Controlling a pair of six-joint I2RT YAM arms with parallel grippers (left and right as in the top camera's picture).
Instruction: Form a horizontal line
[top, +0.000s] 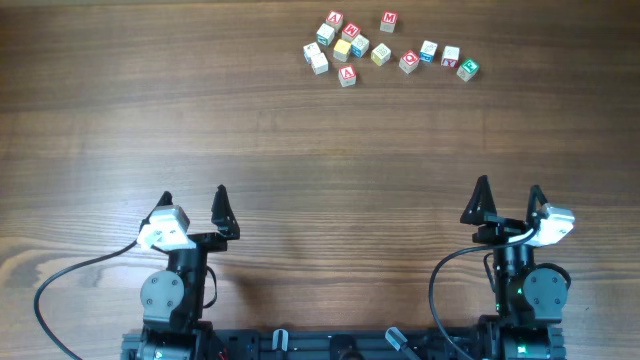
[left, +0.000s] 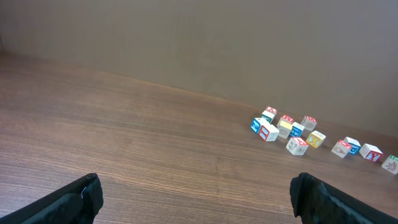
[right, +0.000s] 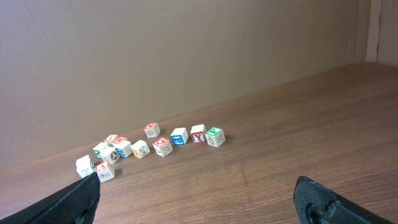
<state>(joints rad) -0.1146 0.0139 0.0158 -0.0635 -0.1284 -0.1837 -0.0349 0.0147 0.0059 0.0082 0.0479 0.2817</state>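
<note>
Several small letter blocks lie in a loose cluster at the far side of the wooden table, right of centre. They also show in the left wrist view and in the right wrist view. Four blocks on the right, ending in a green one, sit roughly in a row. My left gripper is open and empty near the front edge, far from the blocks. My right gripper is open and empty at the front right.
The wooden table stretches between the grippers and the blocks. A plain wall stands behind the table's far edge. Black cables run from both arm bases at the front edge.
</note>
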